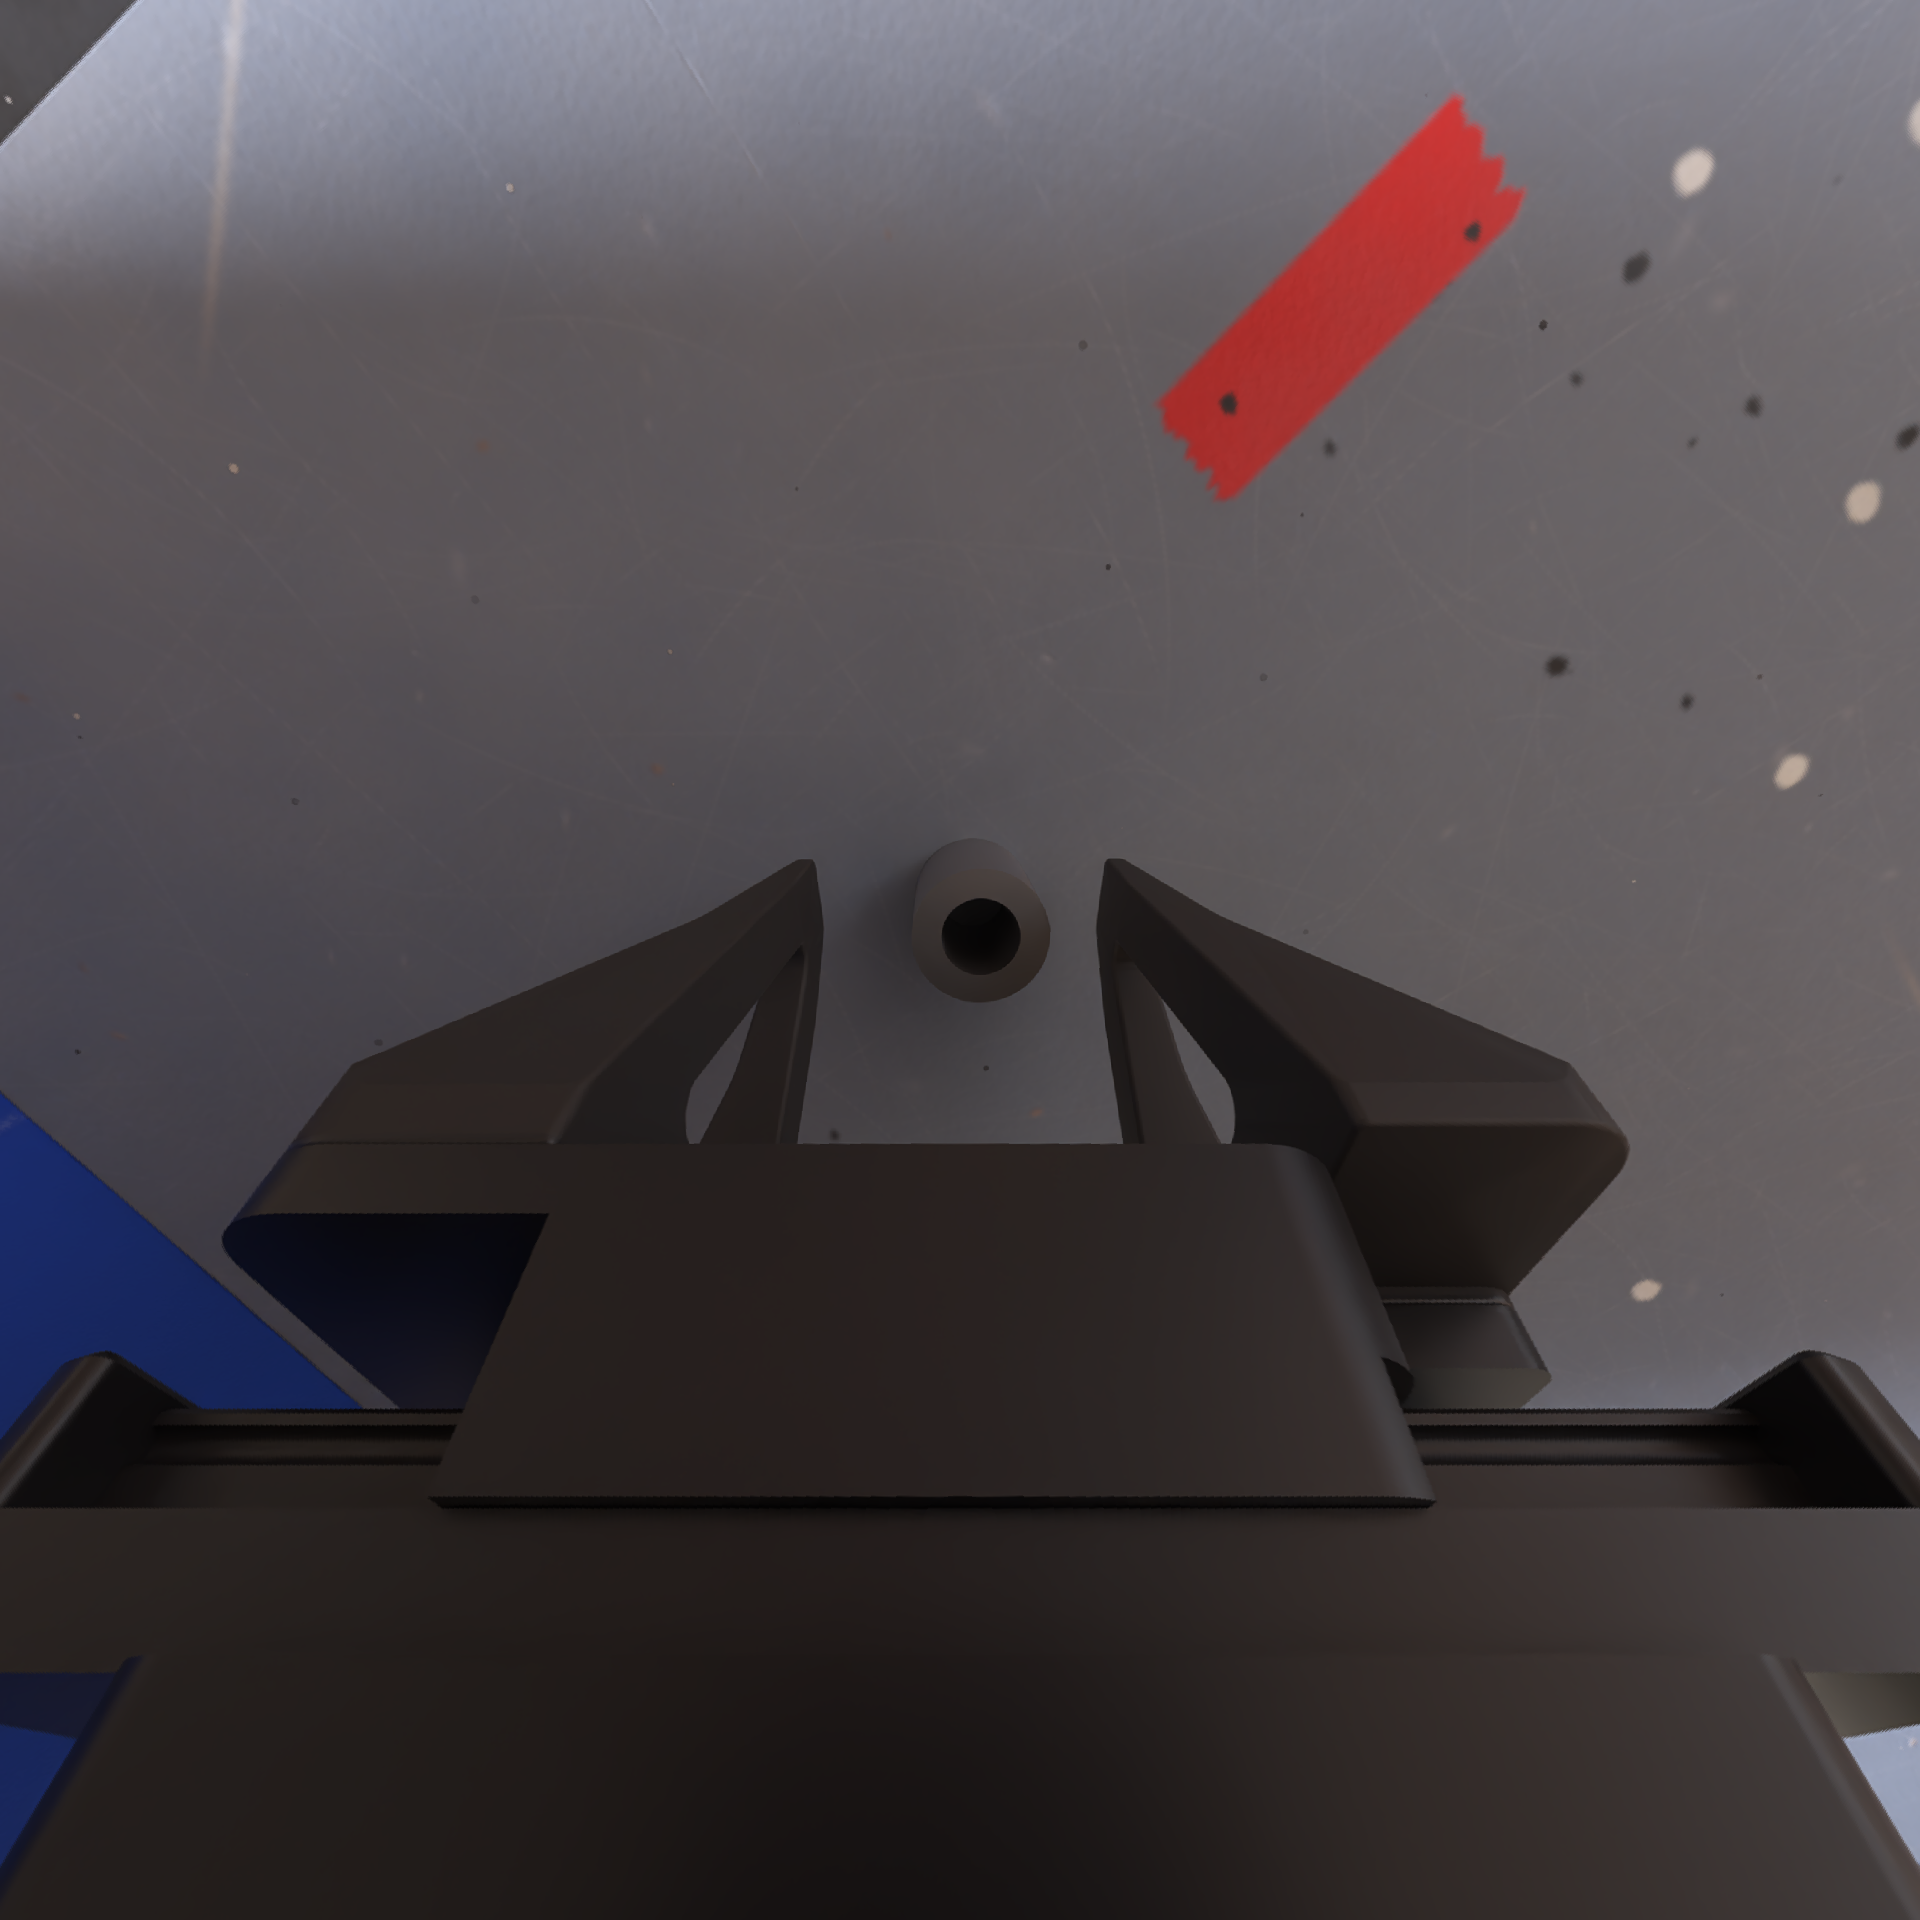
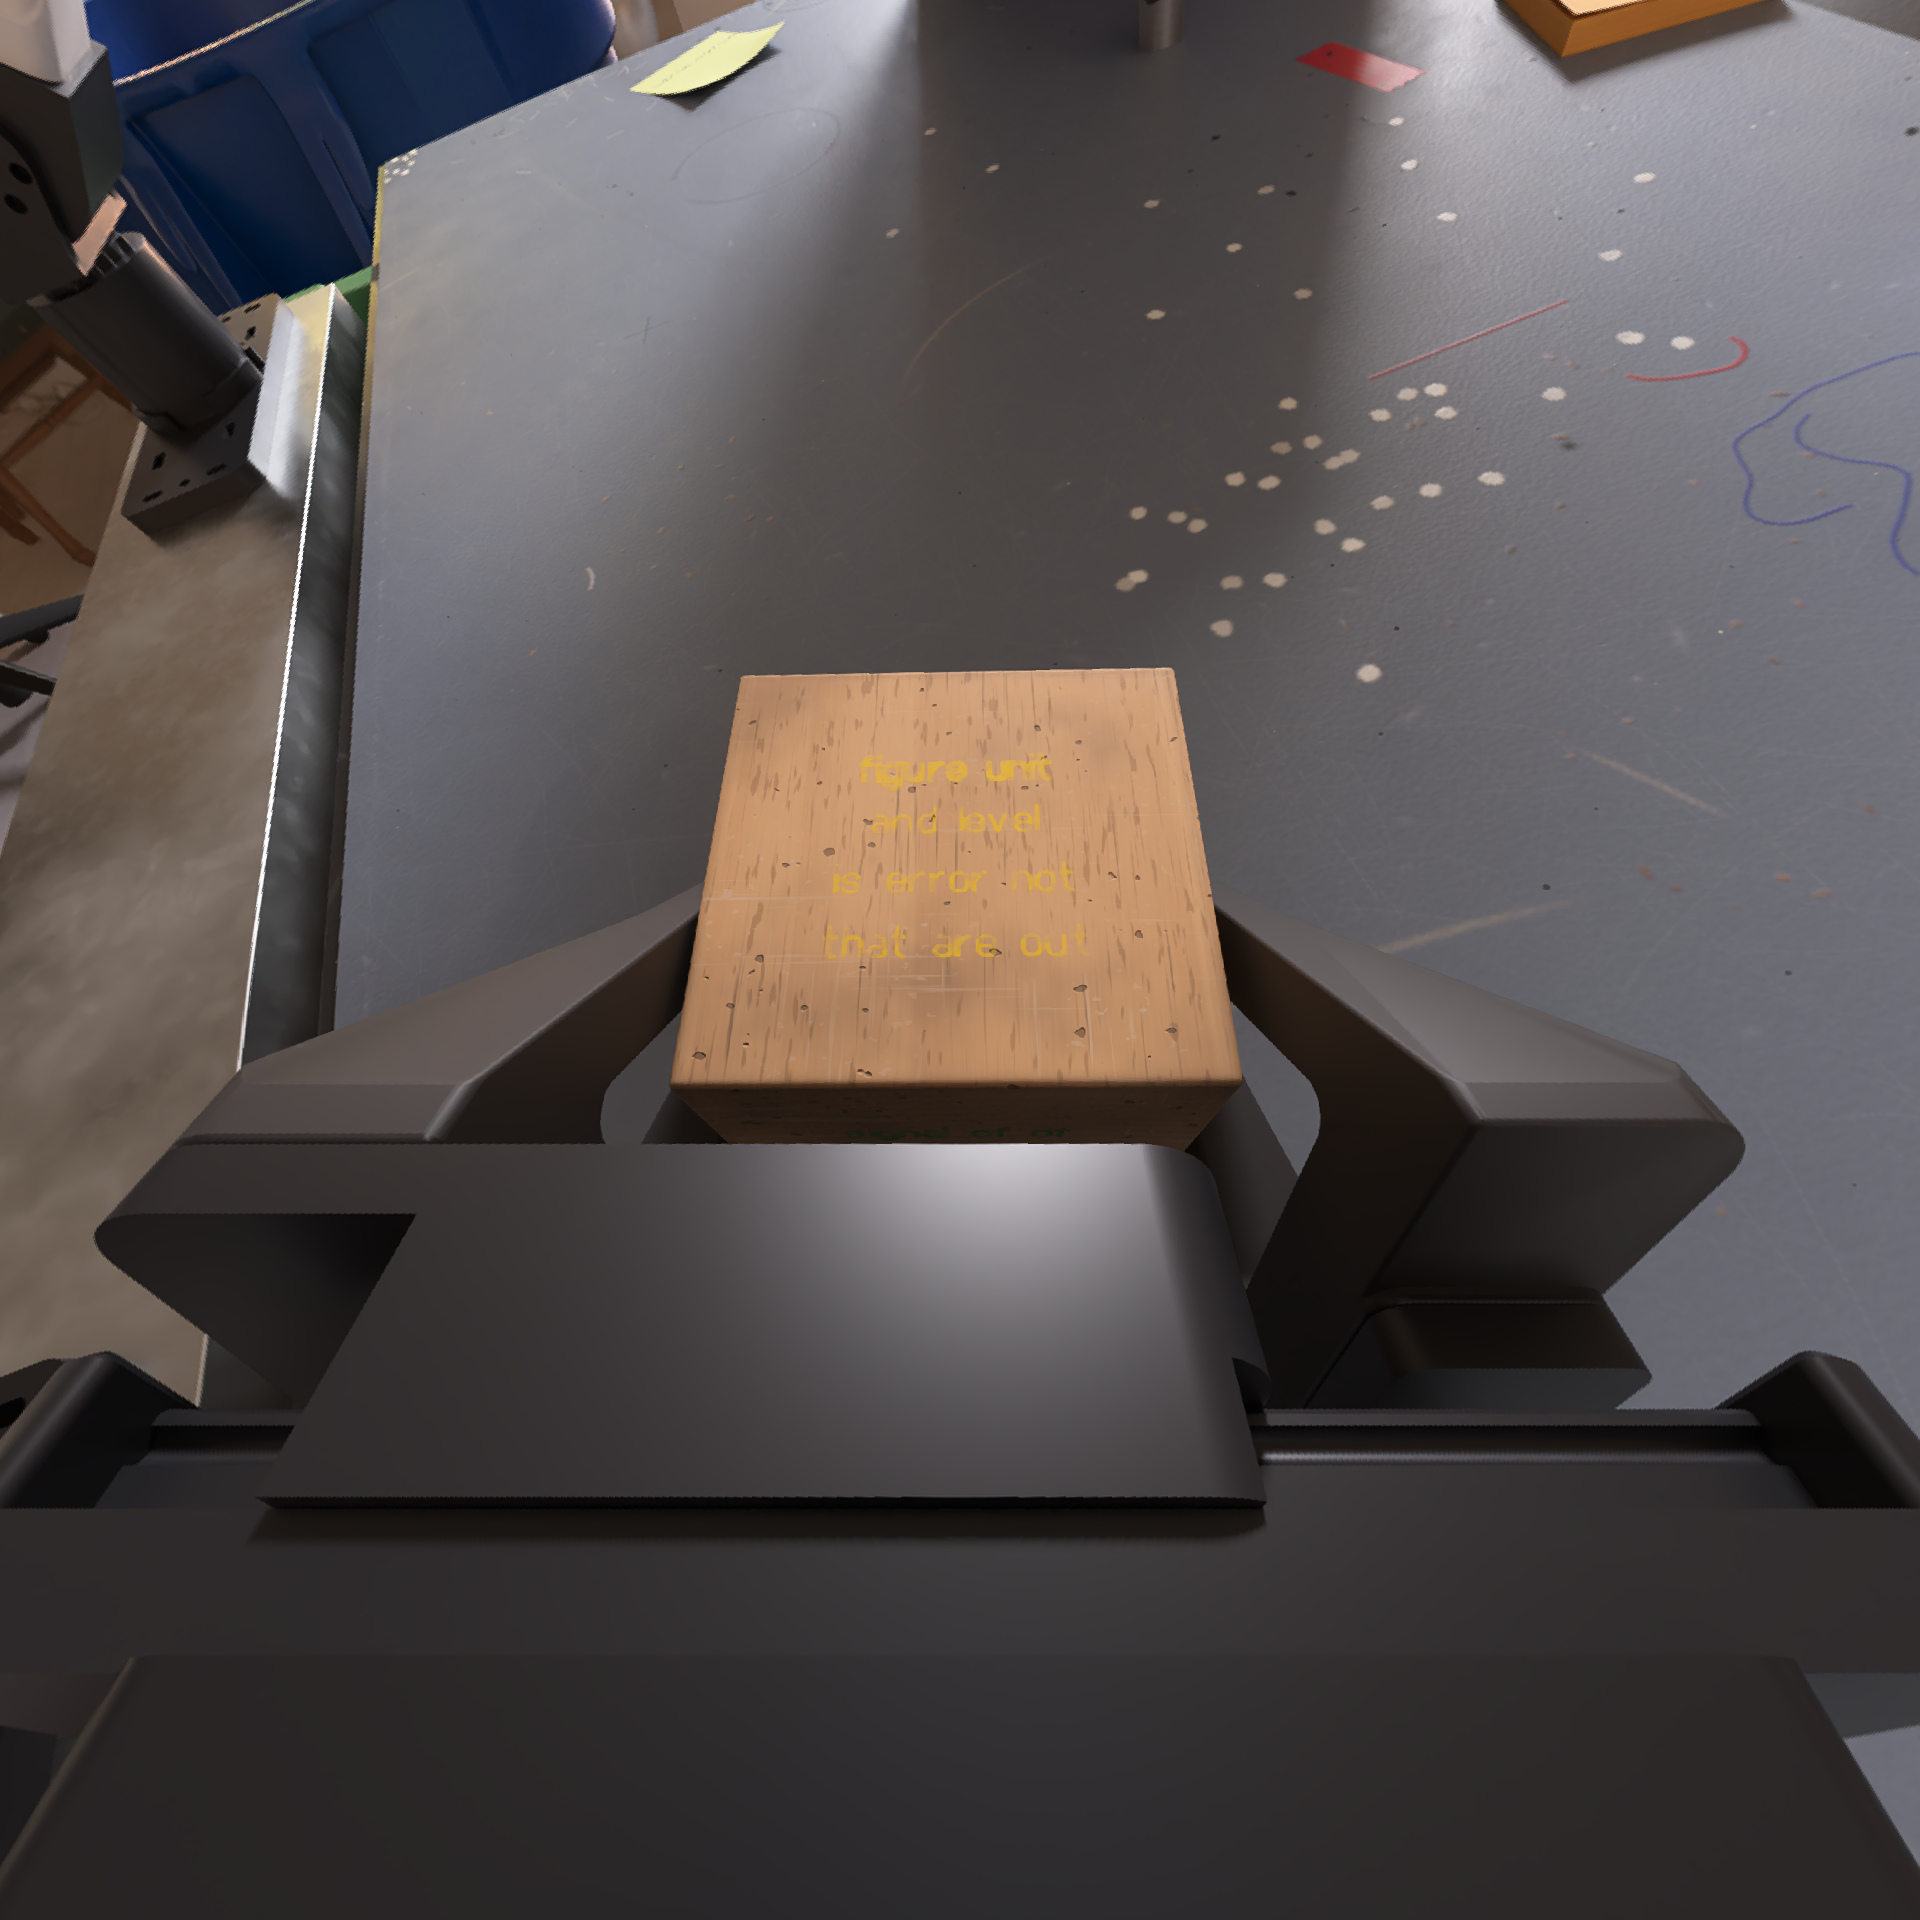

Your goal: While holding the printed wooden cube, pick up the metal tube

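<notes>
In the left wrist view a short grey metal tube (image 1: 980, 922) stands upright on the grey table, seen end-on with its dark bore showing. My left gripper (image 1: 959, 883) is open above it, one finger on each side, neither touching it. In the right wrist view my right gripper (image 2: 956, 914) is shut on a wooden cube (image 2: 956, 894) with yellow print on its top face, held above the table. A grey cylinder (image 2: 1156, 23), probably the same tube, shows small at the top edge of that view.
A red tape strip (image 1: 1340, 296) lies on the table beyond the tube, also seen in the right wrist view (image 2: 1359, 64). A yellow note (image 2: 707, 57), an orange block (image 2: 1631, 21) and a blue bin (image 2: 260, 145) sit far off. The table's left edge (image 2: 358, 582) has a metal rail.
</notes>
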Action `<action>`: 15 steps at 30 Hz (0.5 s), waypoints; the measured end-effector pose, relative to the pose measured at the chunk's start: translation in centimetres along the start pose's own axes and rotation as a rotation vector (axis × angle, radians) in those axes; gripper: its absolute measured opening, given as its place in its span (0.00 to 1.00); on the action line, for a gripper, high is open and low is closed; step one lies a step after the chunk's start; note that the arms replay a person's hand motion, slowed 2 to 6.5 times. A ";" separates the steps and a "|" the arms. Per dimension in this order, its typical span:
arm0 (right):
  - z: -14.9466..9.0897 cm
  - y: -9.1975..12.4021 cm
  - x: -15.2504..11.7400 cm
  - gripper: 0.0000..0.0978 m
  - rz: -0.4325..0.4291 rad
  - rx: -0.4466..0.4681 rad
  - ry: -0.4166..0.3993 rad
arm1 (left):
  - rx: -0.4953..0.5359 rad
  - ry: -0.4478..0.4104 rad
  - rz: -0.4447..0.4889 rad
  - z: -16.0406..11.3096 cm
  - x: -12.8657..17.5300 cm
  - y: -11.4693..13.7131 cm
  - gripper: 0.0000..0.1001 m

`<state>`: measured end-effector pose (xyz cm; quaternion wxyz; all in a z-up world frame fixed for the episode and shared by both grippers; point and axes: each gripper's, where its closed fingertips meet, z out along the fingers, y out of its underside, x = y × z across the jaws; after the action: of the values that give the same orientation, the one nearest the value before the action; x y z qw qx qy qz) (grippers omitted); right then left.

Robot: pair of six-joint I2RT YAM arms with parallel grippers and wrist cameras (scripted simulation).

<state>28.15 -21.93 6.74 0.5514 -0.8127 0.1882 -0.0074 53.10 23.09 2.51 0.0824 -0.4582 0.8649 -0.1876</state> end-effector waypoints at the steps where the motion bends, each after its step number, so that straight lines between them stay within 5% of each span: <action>1: 0.0 0.0 0.0 0.62 0.000 0.000 0.000 | -0.002 0.001 0.000 0.1 0.0 0.0 0.44; 11: 0.0 0.0 0.0 0.62 0.006 0.003 -0.002 | 0.007 0.024 0.020 0.3 0.4 -0.1 0.21; 15: 0.0 0.0 0.0 0.62 0.007 0.003 -0.002 | 0.014 0.025 0.022 0.2 0.5 -0.1 0.21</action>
<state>28.18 -21.94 6.77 0.5528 -0.8113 0.1904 -0.0050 52.97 22.59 2.36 0.0767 -0.4456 0.8695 -0.1986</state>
